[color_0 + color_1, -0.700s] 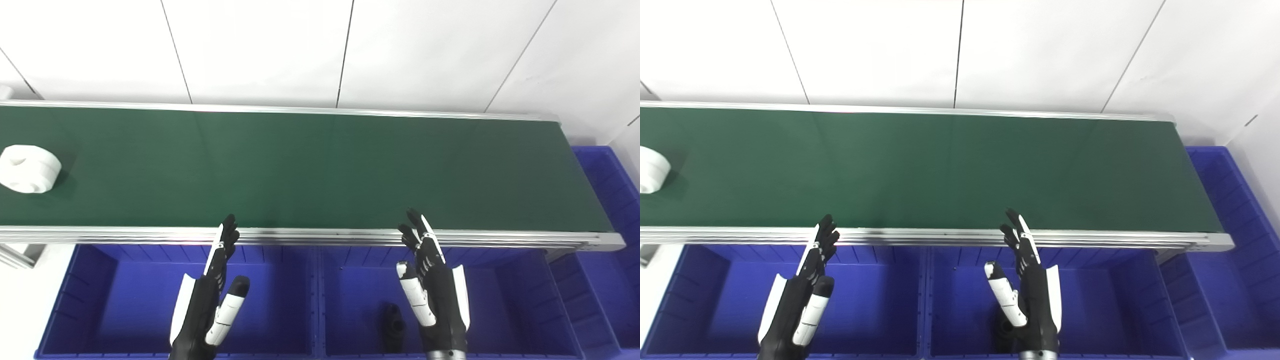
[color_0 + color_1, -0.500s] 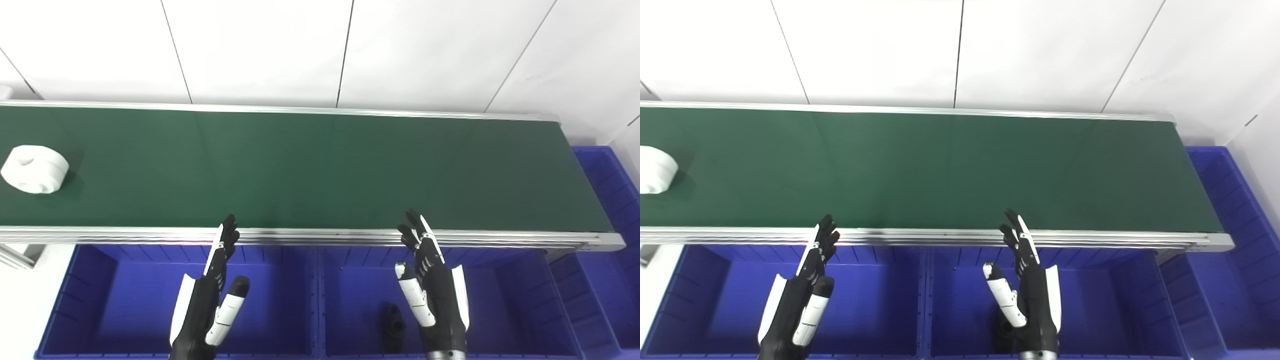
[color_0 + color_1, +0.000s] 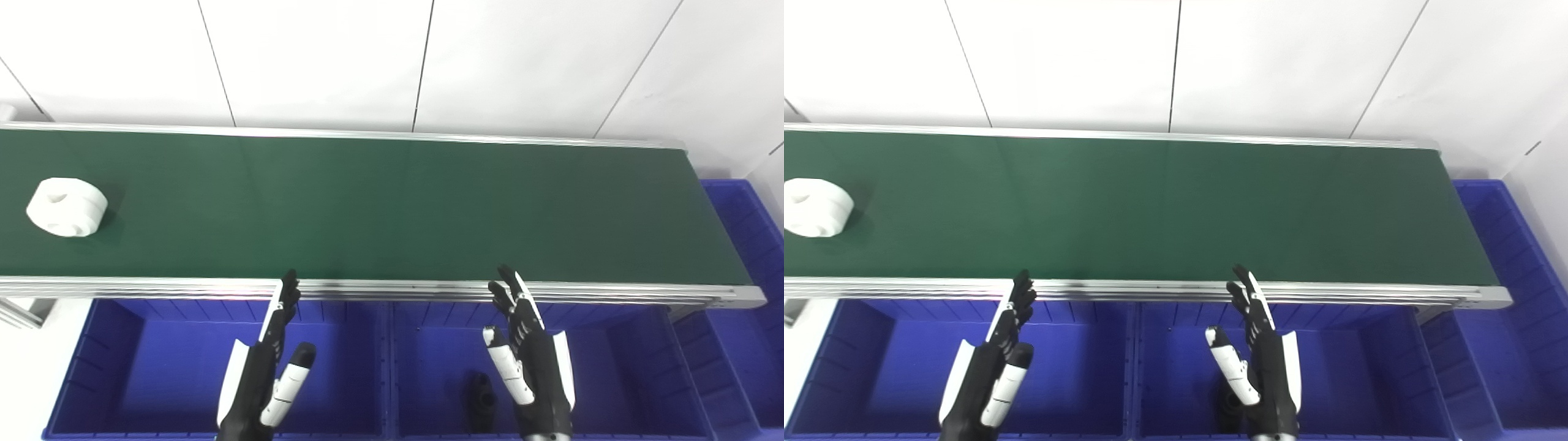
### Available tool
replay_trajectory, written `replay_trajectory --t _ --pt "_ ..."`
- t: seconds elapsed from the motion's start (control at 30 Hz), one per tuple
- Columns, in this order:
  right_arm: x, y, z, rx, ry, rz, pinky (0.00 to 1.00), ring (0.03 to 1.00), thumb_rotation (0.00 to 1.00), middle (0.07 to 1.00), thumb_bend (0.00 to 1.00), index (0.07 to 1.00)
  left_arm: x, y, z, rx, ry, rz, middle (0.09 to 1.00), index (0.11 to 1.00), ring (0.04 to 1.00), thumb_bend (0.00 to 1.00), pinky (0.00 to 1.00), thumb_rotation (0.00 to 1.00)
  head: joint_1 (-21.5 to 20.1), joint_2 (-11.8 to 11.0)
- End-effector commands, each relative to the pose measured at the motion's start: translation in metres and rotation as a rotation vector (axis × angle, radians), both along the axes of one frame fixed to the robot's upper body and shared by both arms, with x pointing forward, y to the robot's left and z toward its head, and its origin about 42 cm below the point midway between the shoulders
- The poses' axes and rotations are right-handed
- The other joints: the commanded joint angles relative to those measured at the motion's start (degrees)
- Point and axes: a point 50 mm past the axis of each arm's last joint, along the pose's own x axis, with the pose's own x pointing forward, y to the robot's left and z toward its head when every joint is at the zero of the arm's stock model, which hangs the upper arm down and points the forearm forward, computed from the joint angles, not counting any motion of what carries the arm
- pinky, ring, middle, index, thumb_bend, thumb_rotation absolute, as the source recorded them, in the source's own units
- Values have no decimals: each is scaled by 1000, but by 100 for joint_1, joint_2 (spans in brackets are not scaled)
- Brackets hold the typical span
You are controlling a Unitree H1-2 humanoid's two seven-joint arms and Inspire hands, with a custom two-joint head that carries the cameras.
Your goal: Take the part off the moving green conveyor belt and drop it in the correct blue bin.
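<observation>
Far to the left of both hands, a white part (image 3: 67,207) lies on the green belt (image 3: 392,208), near its left end and well apart from either hand. Nearer the robot, the left hand (image 3: 264,380) hangs open over the left blue bin (image 3: 98,367), fingers straight and apart, tips pointing at the belt's near rail (image 3: 392,288). To its right, the right hand (image 3: 531,373) is open too, holding nothing, above the middle bin (image 3: 637,367). Beside that hand a dark part (image 3: 482,401) sits on the bin floor. Another bin (image 3: 744,245) stands past the belt's right end
</observation>
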Motion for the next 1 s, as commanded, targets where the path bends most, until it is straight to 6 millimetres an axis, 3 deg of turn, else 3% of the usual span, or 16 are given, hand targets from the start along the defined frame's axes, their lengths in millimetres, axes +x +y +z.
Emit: replay_trajectory --t 0.0,0.1,0.43,0.67,0.97 --pt "-2 -3 7 -4 -77 3 897 901 796 952 686 917 -1 -7 6 -19 -50 1 1000 1000 981 667 983 1000 216 -106" --pt "-4 -9 3 -7 -71 10 905 912 807 958 684 921 -2 -12 3 -28 -46 -4 1000 1000 976 653 974 981 554 -304" --pt "-6 -25 -17 -14 -97 3 904 919 812 960 633 921 -2 -28 -8 -40 -46 -1 1000 994 946 614 890 897 1108 -796" --pt "-4 -37 -24 -21 -78 14 968 937 863 975 553 949 1 -42 -14 -68 -33 11 984 961 932 647 856 831 1498 -1033" --pt "2 -44 -32 -15 -65 4 989 947 855 984 453 958 3 -50 -21 -69 -33 18 961 945 911 673 806 804 1619 -1232"
